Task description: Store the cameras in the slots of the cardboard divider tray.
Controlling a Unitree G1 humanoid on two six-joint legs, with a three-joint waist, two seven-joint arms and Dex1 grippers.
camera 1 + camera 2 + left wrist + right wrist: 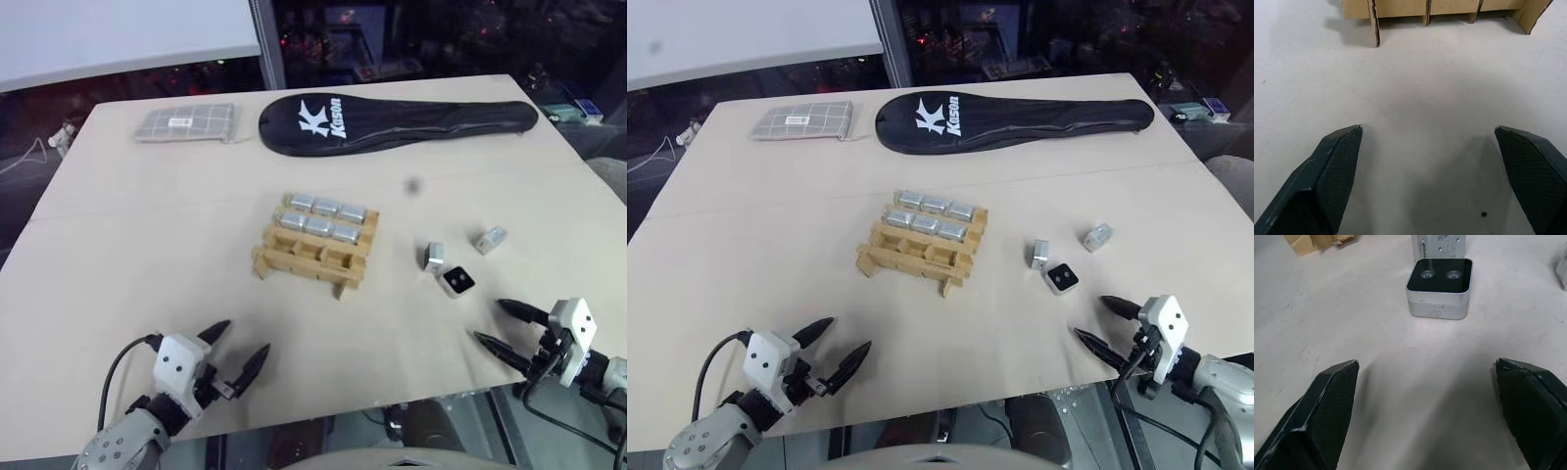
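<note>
Grippers both wide open, holding nothing: my right gripper (507, 328) at lower right of frame, aimed at nearest camera (458, 281), lens face up, prob. next pick; my left gripper (238, 350) at lower left, facing cardboard divider tray (306, 257) at centre; six cameras fill its far two rows, near row empty; two more loose (434, 257) (491, 239) w/ the first.
</note>
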